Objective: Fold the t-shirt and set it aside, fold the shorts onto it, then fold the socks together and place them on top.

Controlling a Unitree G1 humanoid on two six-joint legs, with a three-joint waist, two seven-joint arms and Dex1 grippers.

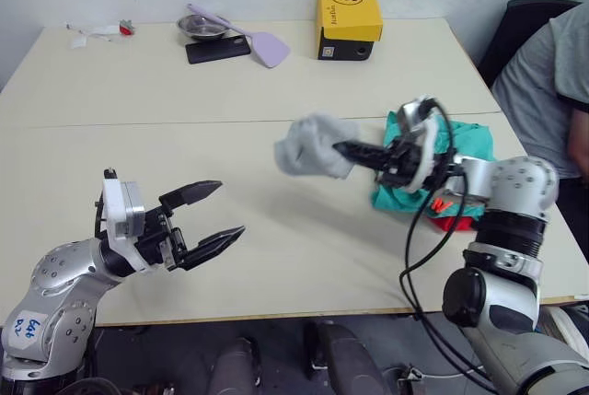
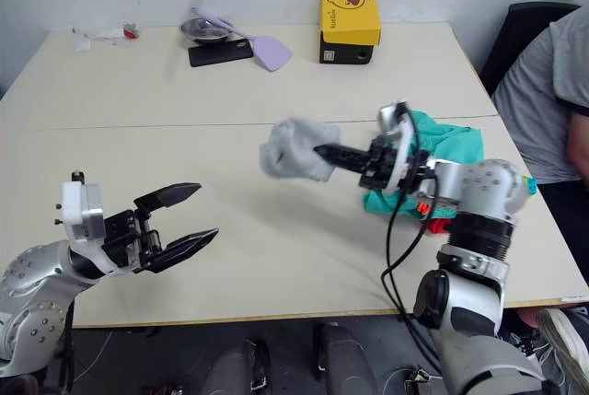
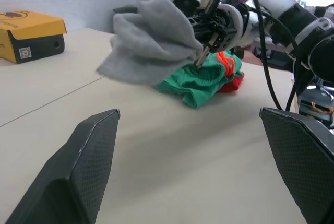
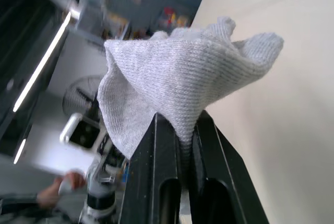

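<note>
My right gripper (image 1: pixel 342 149) is shut on the light grey socks (image 1: pixel 313 145), holding the bundle in the air above the middle of the table. In the right wrist view the socks (image 4: pixel 182 85) are pinched between its two black fingers. Behind that gripper, at the table's right, the teal-green shorts (image 1: pixel 465 142) lie folded on the red t-shirt (image 1: pixel 453 221), of which just a corner shows; the orange drawstring is the shorts'. My left gripper (image 1: pixel 219 210) hovers open over the front left of the table, with nothing in it.
At the back of the table (image 1: pixel 230 91) stand a yellow box (image 1: pixel 349 22), a metal bowl (image 1: pixel 202 25), a purple spatula (image 1: pixel 250 36) and a black phone (image 1: pixel 218 48). A seated person in a grey shirt (image 1: pixel 552 82) is at the right edge.
</note>
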